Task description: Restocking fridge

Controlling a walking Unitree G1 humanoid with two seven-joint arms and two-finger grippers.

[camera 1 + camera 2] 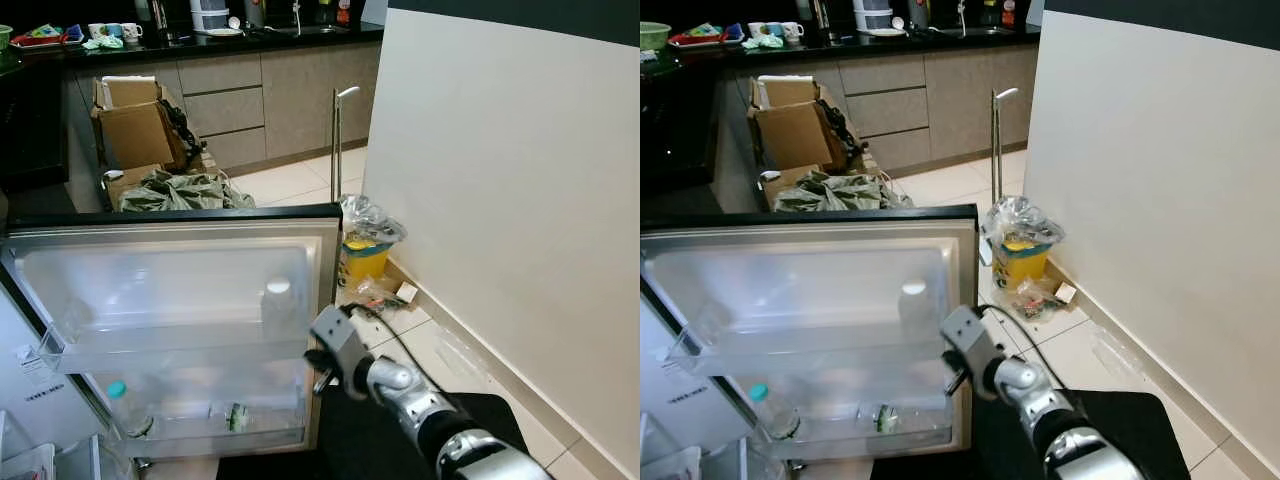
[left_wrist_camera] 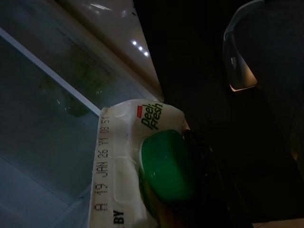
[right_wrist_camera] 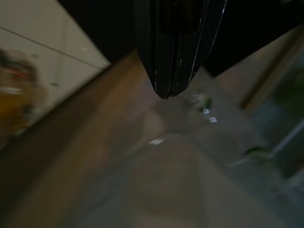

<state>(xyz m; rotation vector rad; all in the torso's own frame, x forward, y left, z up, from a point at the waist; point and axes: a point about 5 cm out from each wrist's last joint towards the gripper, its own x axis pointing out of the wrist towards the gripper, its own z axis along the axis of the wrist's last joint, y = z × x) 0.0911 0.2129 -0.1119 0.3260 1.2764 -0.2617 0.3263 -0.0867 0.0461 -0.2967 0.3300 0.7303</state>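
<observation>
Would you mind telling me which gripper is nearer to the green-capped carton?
Left. The left gripper is at the carton, its fingers against the green cap in the left wrist view. The right gripper is at the open fridge door's outer edge.

A: How is the light?
B: Head views bright and a little soft, around the fridge door (image 1: 180, 300) and beyond it.
A: The wrist views?
B: Dark; the right one motion-blurred.
</observation>
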